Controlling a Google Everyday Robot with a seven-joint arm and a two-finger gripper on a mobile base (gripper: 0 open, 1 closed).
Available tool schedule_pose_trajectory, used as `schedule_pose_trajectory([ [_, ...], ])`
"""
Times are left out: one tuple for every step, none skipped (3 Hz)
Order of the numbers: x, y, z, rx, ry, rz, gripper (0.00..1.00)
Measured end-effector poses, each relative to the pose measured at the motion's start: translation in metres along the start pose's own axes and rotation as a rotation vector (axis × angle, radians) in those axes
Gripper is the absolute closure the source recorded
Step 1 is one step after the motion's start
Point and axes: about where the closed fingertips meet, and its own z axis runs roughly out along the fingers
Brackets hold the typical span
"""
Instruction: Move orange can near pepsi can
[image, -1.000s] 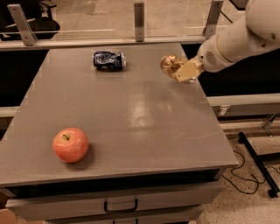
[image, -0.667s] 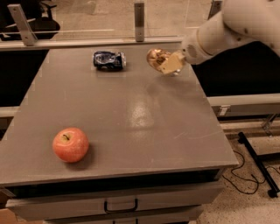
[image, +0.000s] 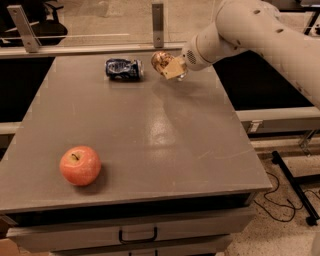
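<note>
The arm (image: 260, 35) is cream-white, thick and rounded, made of smooth tubular shells with a ringed joint and a few small dark dots on the casing. Its gripper (image: 168, 66), upper middle of the frame, has tan, blocky fingers (image: 175, 70).

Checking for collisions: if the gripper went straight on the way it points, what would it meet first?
Likely the pepsi can, lying just beyond the orange can that the gripper holds over the far side of the table. Height is unclear, so it might pass above.
</note>
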Motion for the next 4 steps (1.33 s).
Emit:
schedule_pose_trajectory([
  [-0.009,0.001,0.022,-0.015,-0.017,0.014,0.82],
  [-0.013,0.002,0.033,-0.027,-0.024,0.025,0.59],
  [-0.012,0.004,0.041,-0.037,-0.025,0.037,0.35],
  [-0.011,0.009,0.046,-0.051,-0.021,0.039,0.12],
])
